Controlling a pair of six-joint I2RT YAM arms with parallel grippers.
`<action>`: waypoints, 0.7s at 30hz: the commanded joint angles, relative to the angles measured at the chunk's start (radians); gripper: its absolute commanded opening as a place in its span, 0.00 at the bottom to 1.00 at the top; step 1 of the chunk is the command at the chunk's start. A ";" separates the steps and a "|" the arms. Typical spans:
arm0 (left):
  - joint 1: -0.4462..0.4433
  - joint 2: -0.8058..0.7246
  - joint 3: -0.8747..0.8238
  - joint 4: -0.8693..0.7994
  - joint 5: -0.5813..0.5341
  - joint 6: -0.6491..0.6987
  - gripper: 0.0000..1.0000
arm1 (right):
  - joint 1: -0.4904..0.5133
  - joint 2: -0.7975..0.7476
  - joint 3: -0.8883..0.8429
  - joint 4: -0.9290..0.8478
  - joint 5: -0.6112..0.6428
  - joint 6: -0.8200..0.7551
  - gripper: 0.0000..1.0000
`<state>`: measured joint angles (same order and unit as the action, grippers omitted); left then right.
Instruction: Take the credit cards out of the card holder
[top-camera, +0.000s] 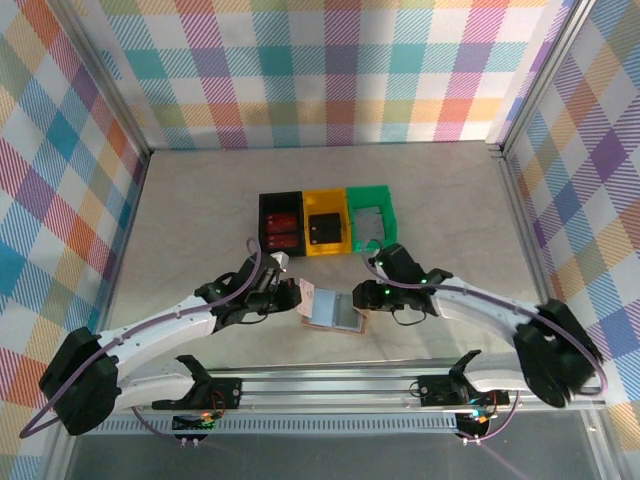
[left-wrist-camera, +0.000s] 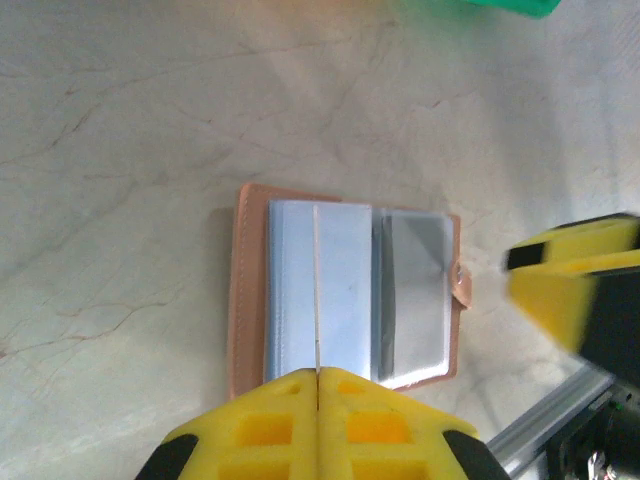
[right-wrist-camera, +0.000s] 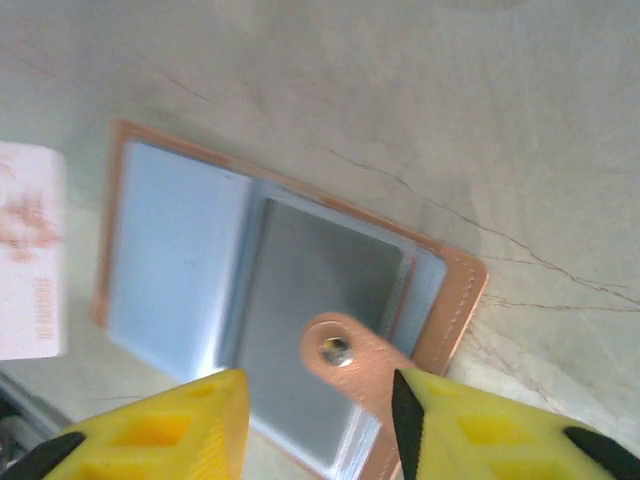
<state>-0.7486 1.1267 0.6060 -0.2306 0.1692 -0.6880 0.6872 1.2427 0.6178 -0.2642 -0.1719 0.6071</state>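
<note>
The top camera looks down from above the near edge over the whole table (top-camera: 200, 220). Both wrist cameras sit close, facing down from left and right, sharing the card holder (left-wrist-camera: 345, 290).

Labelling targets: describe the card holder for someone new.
On the pale table, find the black bin, yellow bin and green bin in a row. Just below them in the top view lies the card holder, spread open. Unlike the plastic bins, it is flat tan leather with pale blue-grey pockets and a snap tab.
</note>
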 joint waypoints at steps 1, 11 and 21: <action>0.016 0.011 0.108 -0.165 0.136 0.153 0.00 | -0.008 -0.138 0.015 -0.071 -0.006 -0.080 0.52; 0.025 0.112 0.361 -0.424 0.413 0.325 0.00 | -0.011 -0.403 0.036 -0.113 -0.031 -0.190 0.59; 0.025 0.209 0.505 -0.610 0.569 0.522 0.00 | -0.011 -0.502 -0.055 0.072 -0.243 -0.237 0.60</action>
<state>-0.7341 1.3319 1.0714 -0.7597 0.6456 -0.2470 0.6788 0.7330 0.6006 -0.2836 -0.2855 0.4057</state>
